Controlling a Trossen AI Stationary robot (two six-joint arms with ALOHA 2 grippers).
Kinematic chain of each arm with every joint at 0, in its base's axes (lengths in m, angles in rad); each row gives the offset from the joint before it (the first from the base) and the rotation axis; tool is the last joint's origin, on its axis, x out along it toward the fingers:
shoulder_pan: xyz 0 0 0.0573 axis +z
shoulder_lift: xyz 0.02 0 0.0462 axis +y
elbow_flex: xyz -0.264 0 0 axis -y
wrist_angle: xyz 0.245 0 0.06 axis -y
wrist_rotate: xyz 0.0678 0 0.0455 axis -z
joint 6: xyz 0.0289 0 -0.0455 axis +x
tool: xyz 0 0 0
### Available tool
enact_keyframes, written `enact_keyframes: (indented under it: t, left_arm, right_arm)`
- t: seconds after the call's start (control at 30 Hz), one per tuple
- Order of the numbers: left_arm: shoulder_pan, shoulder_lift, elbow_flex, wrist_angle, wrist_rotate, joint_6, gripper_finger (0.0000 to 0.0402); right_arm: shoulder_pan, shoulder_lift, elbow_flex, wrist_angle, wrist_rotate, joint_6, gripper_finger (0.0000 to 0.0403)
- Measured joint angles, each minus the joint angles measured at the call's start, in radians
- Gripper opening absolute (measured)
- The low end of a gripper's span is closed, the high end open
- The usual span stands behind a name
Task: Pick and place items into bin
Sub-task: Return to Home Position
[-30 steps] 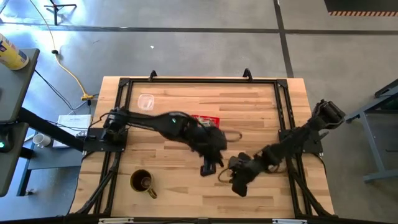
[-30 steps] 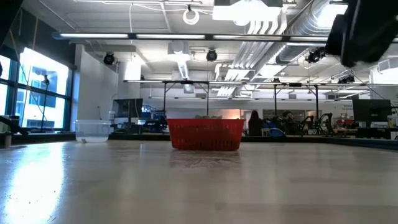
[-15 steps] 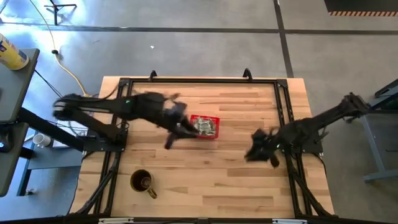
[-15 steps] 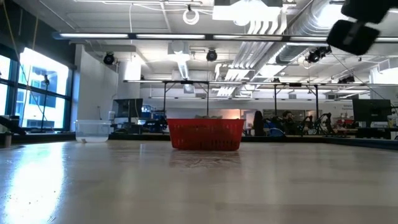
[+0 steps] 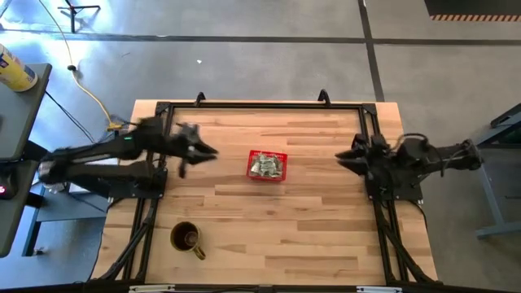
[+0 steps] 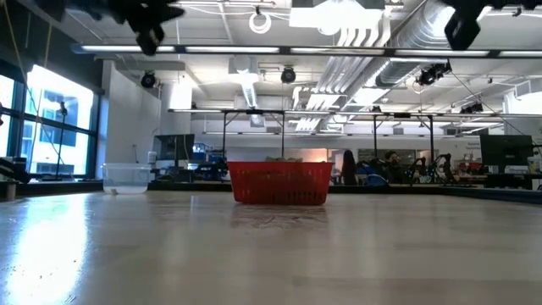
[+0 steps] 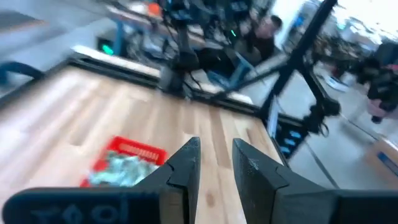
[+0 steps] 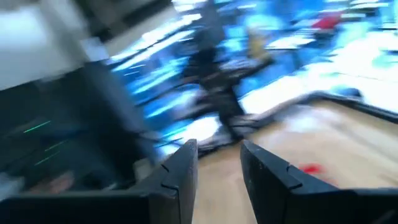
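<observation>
From above, the red basket (image 5: 267, 164) stands near the middle of the tabletop (image 5: 309, 236), a little toward the far edge, and the pale green-and-white packets (image 5: 265, 168) lie heaped inside it. I see no packet lying loose on the wood. The left gripper (image 5: 205, 152) is over the left side of the tabletop, pointing toward the basket but well apart from it. The right gripper (image 5: 345, 156) is near the right edge, also well apart from the basket. A brown mug (image 5: 186, 238) sits by the near left corner.

At table height, the basket (image 6: 279, 184) stands upright at centre with packet tops just showing over its rim. A clear cup (image 6: 127, 176) stands toward the far left corner. The left arm (image 6: 148, 21) and right arm (image 6: 464, 25) show only as dark shapes high above the wood.

From the left wrist, the left gripper (image 7: 215, 147) has its fingers parted a little and nothing between them — empty. The basket (image 7: 134, 154) with its packets (image 7: 121, 171) lies on the wood beyond the fingers.

From the right wrist, the right gripper (image 8: 217, 149) is likewise parted a little and empty. Everything past it is smeared — a small red patch on the wood may be the basket, though I cannot tell for sure.
</observation>
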Motion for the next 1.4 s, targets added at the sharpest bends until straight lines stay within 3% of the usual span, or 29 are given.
enact_keyframes:
  t: [0.1, 0.27, 0.43, 0.57, 0.67, 0.8, 0.93, 1.1, 1.4]
  left_arm:
    - [0.076, -0.163, -0.001, -0.132, 0.004, 0.014, 0.0127]
    - [0.157, -0.364, -0.009, -0.229, 0.001, 0.012, 0.0127]
    - [0.159, -0.470, -0.205, -0.040, -0.002, -0.097, 0.0127]
    - [0.160, -0.515, -0.372, 0.179, 0.009, -0.142, 0.0127]
    - [0.161, -0.542, -0.449, 0.191, -0.006, -0.185, 0.0127]
    - [0.161, -0.570, -0.509, 0.190, -0.100, -0.247, 0.0127]
    - [0.161, -0.576, -0.550, 0.160, -0.180, -0.316, 0.0127]
    - [0.161, -0.567, -0.564, 0.040, -0.182, -0.460, 0.0127]
    - [0.161, -0.547, -0.563, 0.049, -0.196, -0.460, 0.0127]
  right_arm:
    - [-0.016, -0.070, 0.002, -0.030, -0.077, -0.057, 0.0114]
    - [-0.025, -0.214, -0.036, -0.119, 0.085, -0.066, 0.0114]
    - [-0.025, -0.278, -0.187, 0.041, 0.135, -0.061, 0.0114]
    - [-0.025, -0.323, -0.339, 0.176, 0.095, -0.034, 0.0114]
    - [-0.025, -0.322, -0.438, 0.241, 0.101, 0.032, 0.0114]
    - [-0.025, -0.320, -0.434, 0.156, 0.051, 0.090, 0.0114]
    - [-0.024, -0.320, -0.433, 0.143, -0.015, 0.041, 0.0114]
    - [-0.028, -0.320, -0.434, 0.080, 0.001, 0.019, 0.0114]
    - [-0.104, -0.317, -0.432, 0.062, -0.009, -0.002, 0.0114]
